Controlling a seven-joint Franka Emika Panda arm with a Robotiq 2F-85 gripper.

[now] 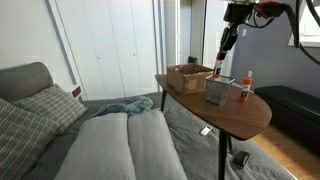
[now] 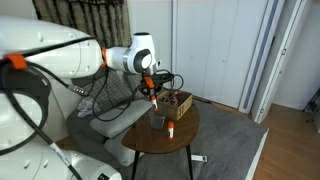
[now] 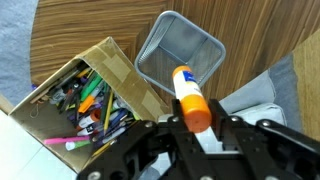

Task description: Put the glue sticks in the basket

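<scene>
My gripper [image 3: 192, 125] is shut on a glue stick [image 3: 186, 92], a white tube with an orange cap, and holds it in the air above the table. In the wrist view the stick hangs just in front of the grey mesh basket [image 3: 160, 52], over its near rim. In an exterior view the gripper [image 1: 221, 62] holds the stick [image 1: 220, 68] above and behind the basket [image 1: 217, 91]. A second glue stick [image 1: 246, 86] stands upright on the table beside the basket. It also shows in an exterior view [image 2: 171, 129] near the basket [image 2: 160, 121].
A brown open box [image 3: 60, 95] full of pens and markers stands next to the basket on the round wooden table [image 1: 245, 113]. A grey couch [image 1: 110, 140] with pillows and a blanket lies beside the table. White closet doors stand behind.
</scene>
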